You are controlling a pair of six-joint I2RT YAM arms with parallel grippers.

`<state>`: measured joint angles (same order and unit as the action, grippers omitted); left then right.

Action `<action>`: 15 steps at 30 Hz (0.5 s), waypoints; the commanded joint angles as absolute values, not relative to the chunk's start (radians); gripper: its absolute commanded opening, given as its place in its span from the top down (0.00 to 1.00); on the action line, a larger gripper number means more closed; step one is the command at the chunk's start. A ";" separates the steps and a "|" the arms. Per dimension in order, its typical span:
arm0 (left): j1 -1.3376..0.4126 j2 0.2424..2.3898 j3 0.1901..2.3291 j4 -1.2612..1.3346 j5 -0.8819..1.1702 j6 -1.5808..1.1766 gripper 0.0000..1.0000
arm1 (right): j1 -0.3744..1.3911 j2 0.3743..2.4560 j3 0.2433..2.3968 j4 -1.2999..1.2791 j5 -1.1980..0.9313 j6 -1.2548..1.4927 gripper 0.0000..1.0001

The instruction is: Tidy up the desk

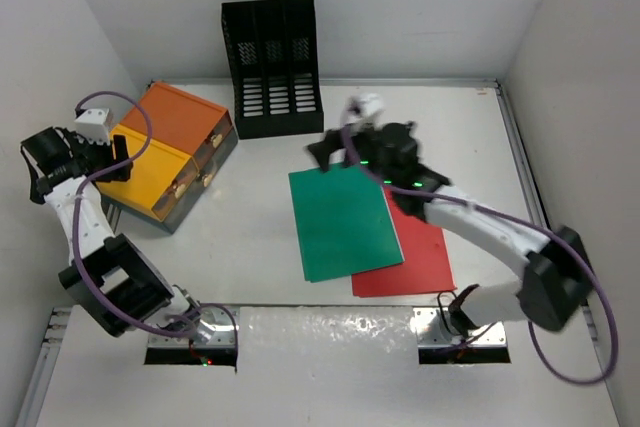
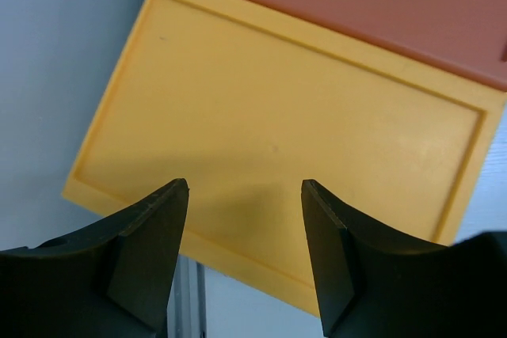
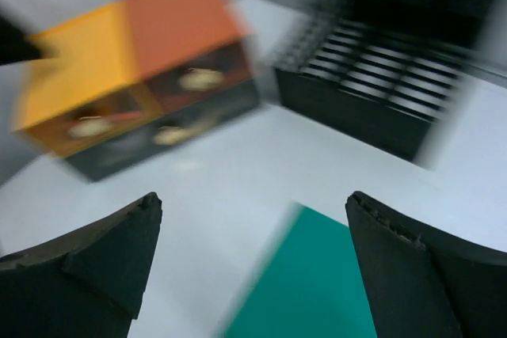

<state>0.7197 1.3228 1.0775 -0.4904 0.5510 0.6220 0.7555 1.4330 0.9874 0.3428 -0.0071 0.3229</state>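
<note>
The white desk [image 1: 250, 247] holds a green folder [image 1: 343, 221] lying partly over a red folder [image 1: 410, 252] at centre right. My right gripper [image 1: 325, 150] is open and empty, high above the green folder's far end; the wrist view shows the folder's corner [image 3: 317, 290] between its fingers. An orange-and-yellow drawer box [image 1: 168, 152] stands at the left. My left gripper [image 1: 120, 157] is open and empty over the box's yellow top [image 2: 269, 124], at its outer edge.
A black mesh file rack [image 1: 270, 67] stands upright at the back centre, also in the right wrist view [image 3: 388, 77]. White walls enclose the desk on three sides. Metal edge rails run along the right side [image 1: 525, 177] and the back.
</note>
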 commanded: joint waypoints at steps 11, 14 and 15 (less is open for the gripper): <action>0.631 0.994 1.279 -0.768 0.679 0.554 0.44 | 0.202 1.311 0.480 0.250 -0.307 0.614 0.07; 0.461 0.998 1.282 -0.836 0.596 0.537 0.47 | 0.202 1.377 0.460 0.314 -0.408 0.653 0.12; 0.320 1.011 1.282 -0.838 0.533 0.523 0.48 | 0.202 1.394 0.460 0.322 -0.425 0.661 0.16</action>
